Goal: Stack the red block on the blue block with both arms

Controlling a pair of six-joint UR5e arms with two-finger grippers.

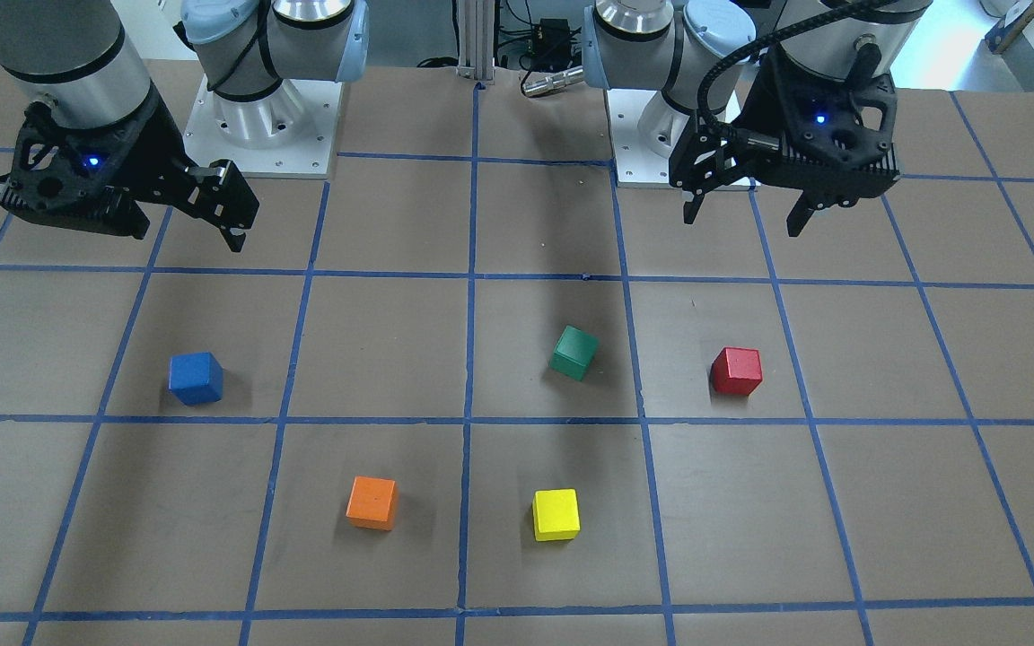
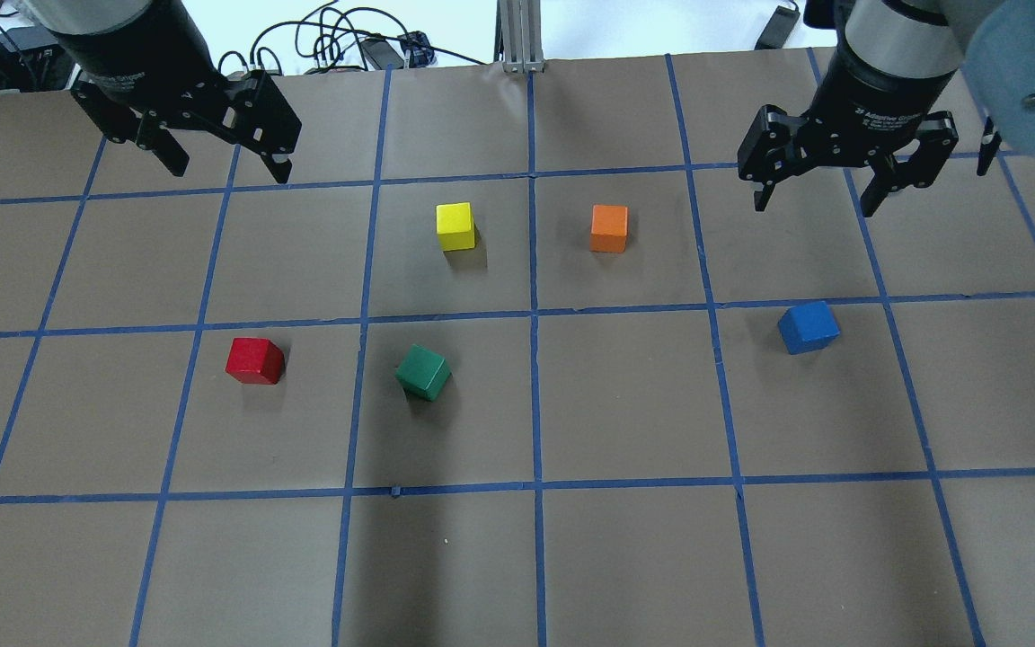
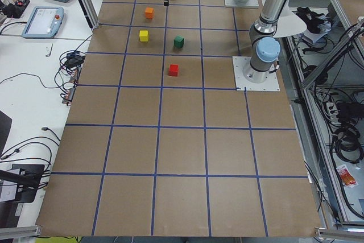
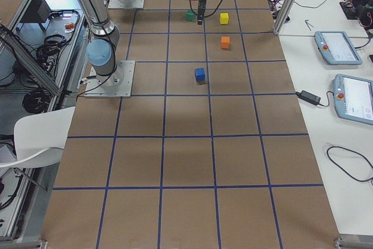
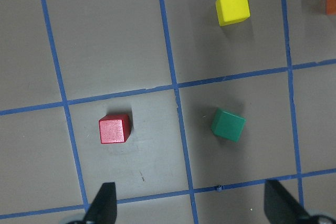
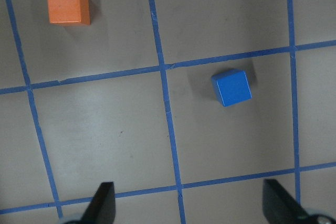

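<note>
Shows left gripper (image 2: 228,166) spread wide and empty, high over the table, red block (image 2: 254,360) resting below it, offset toward one finger rather than centred; shows right gripper (image 2: 812,205) likewise parted, blue block (image 2: 809,327) below; risks a fingertip landing on the red block's top, or nudging the green cube (image 2: 423,372) nearby, through an uncorrected descent; cuts off both arms' upper links at the frame edges.
</note>
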